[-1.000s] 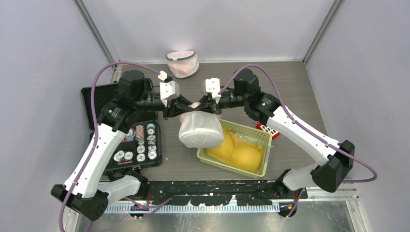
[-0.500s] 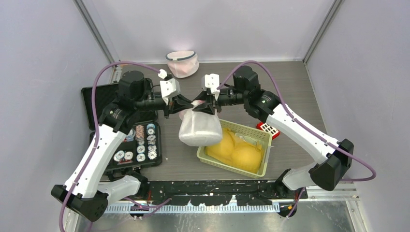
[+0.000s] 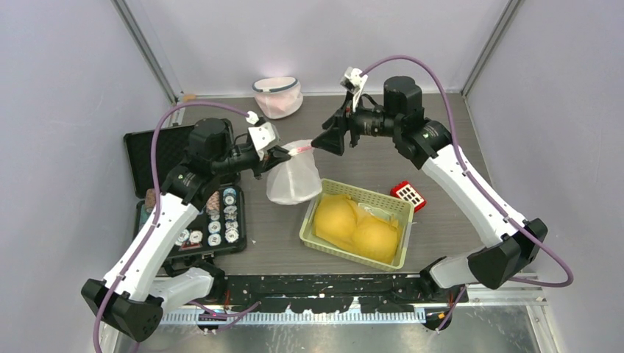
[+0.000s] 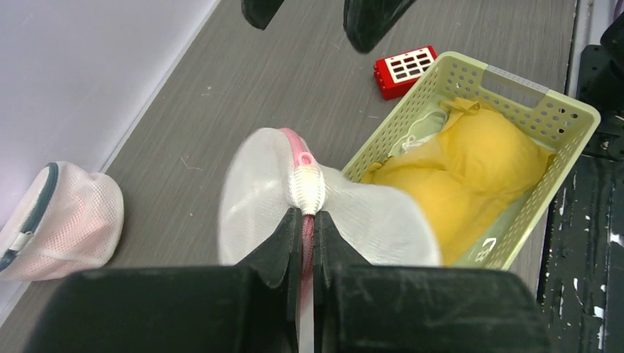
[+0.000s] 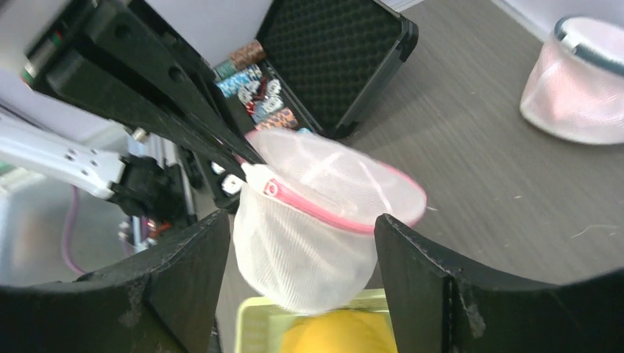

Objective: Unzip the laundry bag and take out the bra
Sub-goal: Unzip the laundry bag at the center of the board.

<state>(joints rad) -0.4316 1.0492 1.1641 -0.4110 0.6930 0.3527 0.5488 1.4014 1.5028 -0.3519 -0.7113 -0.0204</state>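
A white mesh laundry bag (image 3: 294, 182) with a pink zipper hangs from my left gripper (image 3: 284, 155), which is shut on its pink rim beside the zipper pull (image 4: 307, 213). The bag's round mouth (image 5: 346, 184) faces my right gripper (image 5: 302, 220), which stands open and apart from it, up and to the right (image 3: 324, 140). A yellow bra (image 3: 357, 226) lies in the green basket (image 3: 403, 209), just right of the hanging bag. What is inside the bag does not show.
A second mesh bag (image 3: 277, 96) with pink contents sits at the back wall. An open black case (image 3: 147, 147) with poker chips lies on the left. A small red block (image 3: 408, 194) rests right of the basket.
My right gripper let go of the bag, opened and drew back up and to the right. The bag now hangs from the left gripper alone and has swung left.
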